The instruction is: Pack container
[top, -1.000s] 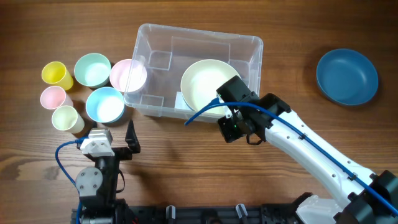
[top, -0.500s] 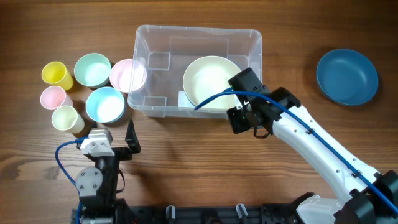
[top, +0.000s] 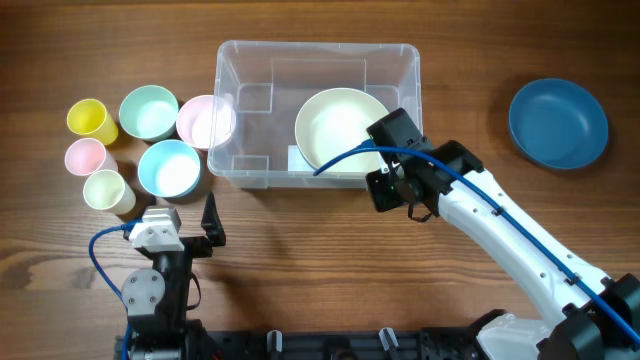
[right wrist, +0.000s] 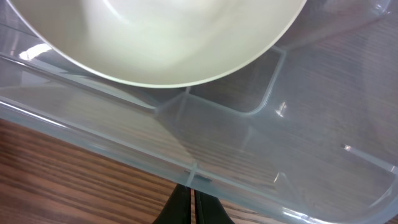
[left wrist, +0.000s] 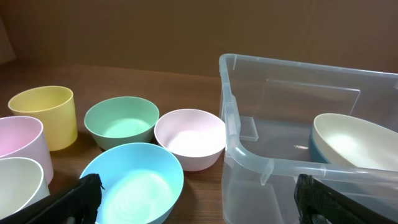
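The tabletop [top: 300, 260] carries the clear container [top: 318, 45] at centre-far, with 1 cream bowl [top: 340, 125] in its right half. The right fingers [right wrist: 189, 202] are pressed together, empty, at its near-right wall. The left fingers [left wrist: 71, 202] are spread wide at near left.

You get only the tips of the right gripper [right wrist: 191, 202] at its wrist view's bottom edge. The cream bowl [right wrist: 155, 37] runs off the top, and from overhead it covers part of the white label [top: 296, 158].
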`<action>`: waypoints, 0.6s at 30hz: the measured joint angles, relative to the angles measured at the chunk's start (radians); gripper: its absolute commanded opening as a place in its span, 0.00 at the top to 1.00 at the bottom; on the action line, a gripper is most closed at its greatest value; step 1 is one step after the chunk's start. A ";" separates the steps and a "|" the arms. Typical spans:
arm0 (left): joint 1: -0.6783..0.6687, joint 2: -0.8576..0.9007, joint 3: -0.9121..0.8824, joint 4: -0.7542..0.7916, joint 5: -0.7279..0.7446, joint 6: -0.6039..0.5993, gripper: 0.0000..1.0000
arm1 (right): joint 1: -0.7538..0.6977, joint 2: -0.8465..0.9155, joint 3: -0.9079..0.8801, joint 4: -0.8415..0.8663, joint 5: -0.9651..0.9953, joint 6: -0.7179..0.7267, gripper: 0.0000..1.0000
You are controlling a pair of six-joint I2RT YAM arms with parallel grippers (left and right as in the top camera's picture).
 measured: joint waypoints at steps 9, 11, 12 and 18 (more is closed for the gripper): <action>0.000 0.000 0.000 0.000 0.000 0.000 0.00 | -0.001 -0.018 -0.001 -0.051 -0.195 -0.092 0.96; 0.000 0.000 0.000 0.000 0.000 0.000 0.00 | -0.001 -0.067 -0.003 -0.059 -0.248 -0.109 0.96; 0.000 0.000 0.000 0.000 0.000 0.000 0.00 | -0.001 -0.098 -0.003 -0.060 -0.262 -0.114 0.96; 0.000 0.000 0.000 0.000 0.000 0.000 0.00 | -0.021 -0.331 -0.003 -0.051 -0.241 -0.080 0.96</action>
